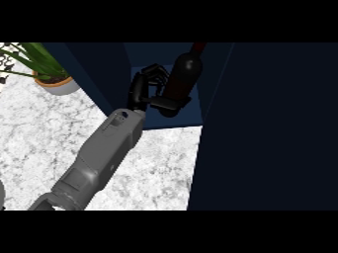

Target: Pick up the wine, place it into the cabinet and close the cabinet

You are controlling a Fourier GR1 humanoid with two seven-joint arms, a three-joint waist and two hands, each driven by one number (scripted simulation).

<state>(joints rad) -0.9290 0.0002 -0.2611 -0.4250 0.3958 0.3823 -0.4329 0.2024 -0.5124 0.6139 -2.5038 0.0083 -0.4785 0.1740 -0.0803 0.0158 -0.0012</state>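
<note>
Hand [151,91] grips wine [183,74], bottle top cut off inside cabinet [274,123].

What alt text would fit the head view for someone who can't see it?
A black hand curls its fingers round a dark glass wine bottle inside the open dark blue cabinet. A potted green plant stands on the white marble counter at upper left.

No text, label, brand, number or sign can be read anywhere; the wine bottle [182,74] at upper centre shows no legible label.
</note>
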